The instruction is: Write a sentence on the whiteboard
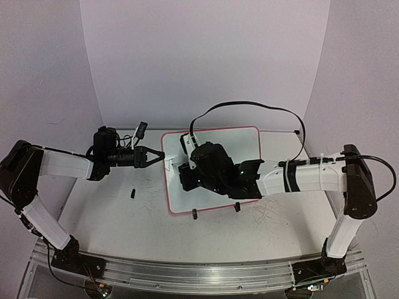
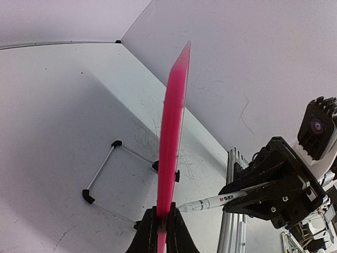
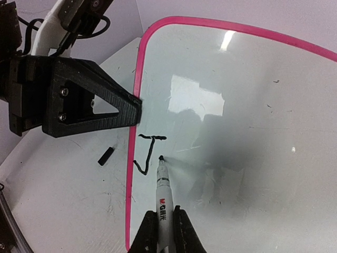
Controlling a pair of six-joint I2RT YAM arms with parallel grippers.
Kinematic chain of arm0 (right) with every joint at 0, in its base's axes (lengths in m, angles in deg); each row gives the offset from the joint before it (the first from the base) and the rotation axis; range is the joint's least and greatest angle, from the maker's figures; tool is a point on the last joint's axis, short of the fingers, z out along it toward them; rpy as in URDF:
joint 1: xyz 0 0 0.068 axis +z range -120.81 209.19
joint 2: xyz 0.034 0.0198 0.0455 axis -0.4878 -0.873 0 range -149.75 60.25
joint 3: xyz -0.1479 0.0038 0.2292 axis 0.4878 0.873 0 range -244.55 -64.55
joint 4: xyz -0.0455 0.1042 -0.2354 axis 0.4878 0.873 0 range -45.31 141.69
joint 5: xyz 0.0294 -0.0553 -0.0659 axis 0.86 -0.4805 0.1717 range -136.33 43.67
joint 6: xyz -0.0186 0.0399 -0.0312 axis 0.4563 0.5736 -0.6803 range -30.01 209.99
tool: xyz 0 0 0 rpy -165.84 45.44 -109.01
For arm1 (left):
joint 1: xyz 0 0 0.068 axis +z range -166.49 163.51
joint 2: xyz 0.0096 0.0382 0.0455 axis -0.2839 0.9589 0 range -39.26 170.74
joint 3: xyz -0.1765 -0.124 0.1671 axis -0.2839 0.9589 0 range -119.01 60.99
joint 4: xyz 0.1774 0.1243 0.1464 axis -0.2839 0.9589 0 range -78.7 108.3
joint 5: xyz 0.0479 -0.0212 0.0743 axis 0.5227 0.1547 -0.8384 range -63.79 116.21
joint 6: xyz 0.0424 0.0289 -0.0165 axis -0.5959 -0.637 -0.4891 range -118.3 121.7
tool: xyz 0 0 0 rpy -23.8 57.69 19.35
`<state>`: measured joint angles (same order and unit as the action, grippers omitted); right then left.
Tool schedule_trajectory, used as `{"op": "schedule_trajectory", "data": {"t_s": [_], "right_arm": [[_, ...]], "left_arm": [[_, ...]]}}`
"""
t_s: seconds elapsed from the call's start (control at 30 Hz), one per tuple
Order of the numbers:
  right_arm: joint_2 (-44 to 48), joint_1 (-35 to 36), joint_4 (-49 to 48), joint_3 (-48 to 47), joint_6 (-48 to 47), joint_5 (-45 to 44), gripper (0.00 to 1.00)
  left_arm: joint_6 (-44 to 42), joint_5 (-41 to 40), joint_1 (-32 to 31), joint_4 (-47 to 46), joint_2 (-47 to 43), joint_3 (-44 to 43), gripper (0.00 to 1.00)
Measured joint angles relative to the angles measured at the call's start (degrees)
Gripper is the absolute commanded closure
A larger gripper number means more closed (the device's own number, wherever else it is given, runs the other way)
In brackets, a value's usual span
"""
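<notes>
Marker tip at the whiteboard, seen from the right wrist.
A marker is clamped in the right gripper, its tip set beside a black hooked stroke. The pink left rim is pinched by the left gripper. A small black piece is seen on the table.

Hidden & cut off
Top view: black right wrist covers middle of red-rimmed white whiteboard; black strokes faint by left rim. R wrist view: white marker pen cut by btm edge, label too small.

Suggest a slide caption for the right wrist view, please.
Right gripper holds marker tip on the whiteboard beside a black J-like stroke; left gripper clamps the rim.
</notes>
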<state>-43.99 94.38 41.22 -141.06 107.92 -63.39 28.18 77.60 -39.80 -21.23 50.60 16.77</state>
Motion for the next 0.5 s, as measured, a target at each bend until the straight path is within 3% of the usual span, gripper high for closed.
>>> {"op": "schedule_trajectory", "data": {"t_s": [0.5], "right_arm": [[-0.3,0.1,0.1,0.0,0.5,0.0,1.0]], "left_arm": [[0.0,0.0,0.0,0.0,0.0,0.0,1.0]]}}
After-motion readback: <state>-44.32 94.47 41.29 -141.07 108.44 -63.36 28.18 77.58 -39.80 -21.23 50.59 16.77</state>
